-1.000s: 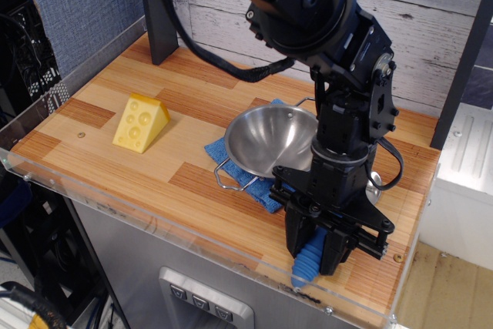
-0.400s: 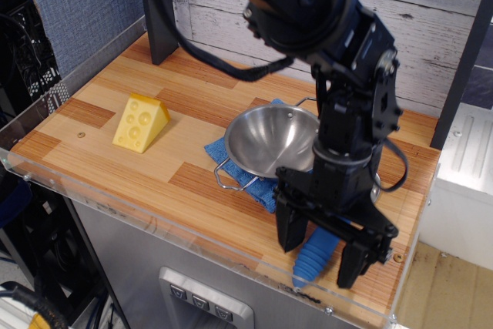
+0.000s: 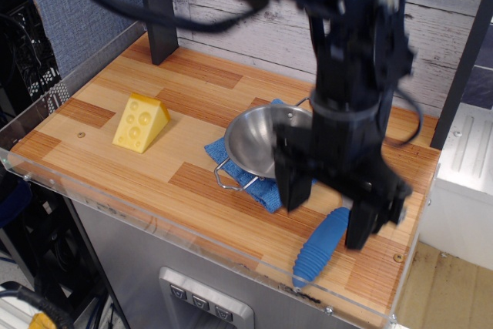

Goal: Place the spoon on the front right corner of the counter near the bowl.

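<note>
1. We see the counter (image 3: pixel 154 167) with striped wood planks
2. Our gripper (image 3: pixel 327 217) hangs with its fingers spread wide, grasping nothing
3. The bowl (image 3: pixel 258 140) sits on a blue cloth (image 3: pixel 231 161)
4. The spoon (image 3: pixel 320 246) lies at the front right corner, near the bowl

Bowl (image 3: pixel 262 140) blocks mid-rear, cheese (image 3: pixel 140 122) left, bare counter (image 3: pixel 131 179) btwn, front-left free.

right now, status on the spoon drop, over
Gripper open, above the counter, holding nothing. Spoon lying flat at front right corner, by the bowl. Nothing in the way.
</note>
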You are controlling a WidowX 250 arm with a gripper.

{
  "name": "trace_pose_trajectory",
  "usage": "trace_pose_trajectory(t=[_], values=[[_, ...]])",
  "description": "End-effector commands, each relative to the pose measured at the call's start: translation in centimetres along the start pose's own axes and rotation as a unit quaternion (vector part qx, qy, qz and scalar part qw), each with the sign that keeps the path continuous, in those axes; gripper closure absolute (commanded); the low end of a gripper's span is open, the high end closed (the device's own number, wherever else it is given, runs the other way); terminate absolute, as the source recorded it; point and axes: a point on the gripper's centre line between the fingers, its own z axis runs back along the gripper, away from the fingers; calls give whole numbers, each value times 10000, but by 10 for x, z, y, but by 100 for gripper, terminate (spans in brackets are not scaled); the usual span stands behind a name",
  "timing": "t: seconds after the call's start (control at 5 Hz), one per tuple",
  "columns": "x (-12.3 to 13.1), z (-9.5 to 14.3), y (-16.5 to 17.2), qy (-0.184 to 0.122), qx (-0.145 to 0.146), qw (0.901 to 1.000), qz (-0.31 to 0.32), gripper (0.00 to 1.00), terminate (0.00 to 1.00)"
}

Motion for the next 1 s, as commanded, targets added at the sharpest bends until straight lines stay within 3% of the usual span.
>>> trace_pose_trajectory(t=[0.0,0.2,0.6,0.8], values=[[-32,74,17,-701,286,9964,375,0,0],[-38,93,33,-679,625,9924,818,0,0],[-37,97,78,-593,-147,9952,768,0,0],[-20,77,98,-442,-396,9968,542,0,100]])
